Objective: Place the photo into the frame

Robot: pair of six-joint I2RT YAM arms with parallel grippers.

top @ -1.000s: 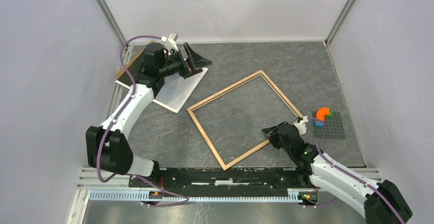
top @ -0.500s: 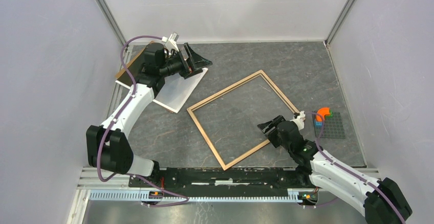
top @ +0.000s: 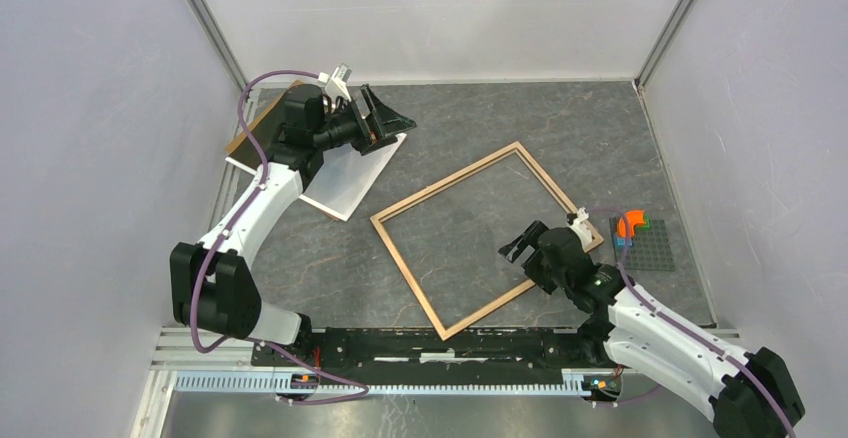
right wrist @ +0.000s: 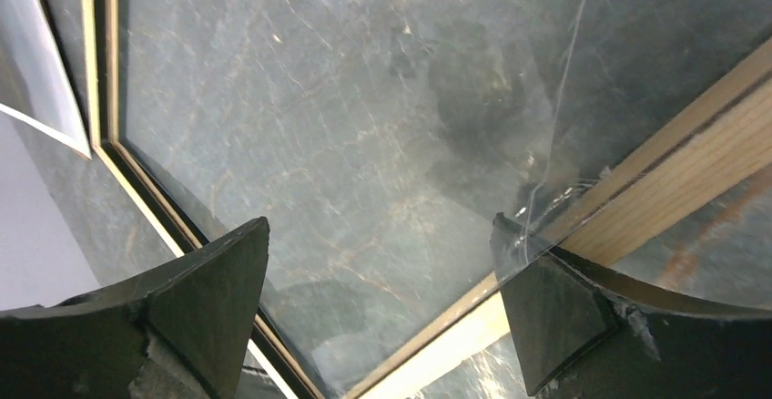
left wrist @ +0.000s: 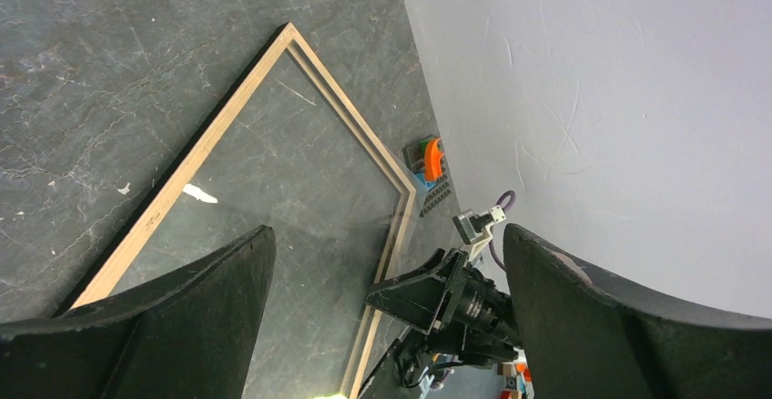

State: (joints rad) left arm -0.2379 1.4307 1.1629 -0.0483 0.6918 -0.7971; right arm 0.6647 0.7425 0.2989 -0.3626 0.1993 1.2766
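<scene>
Slate table (top: 470,118), frame (top: 446,182) mid, photo (top: 348,180) L, orange block (top: 630,223) on baseplate (top: 657,250) R

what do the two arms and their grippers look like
The left arm and right arm match: white links, black joint housings, a purple cable running along each. The left gripper and right gripper are black, each with two broad wedge-shaped fingers, and a small white block sits at each wrist.
</scene>
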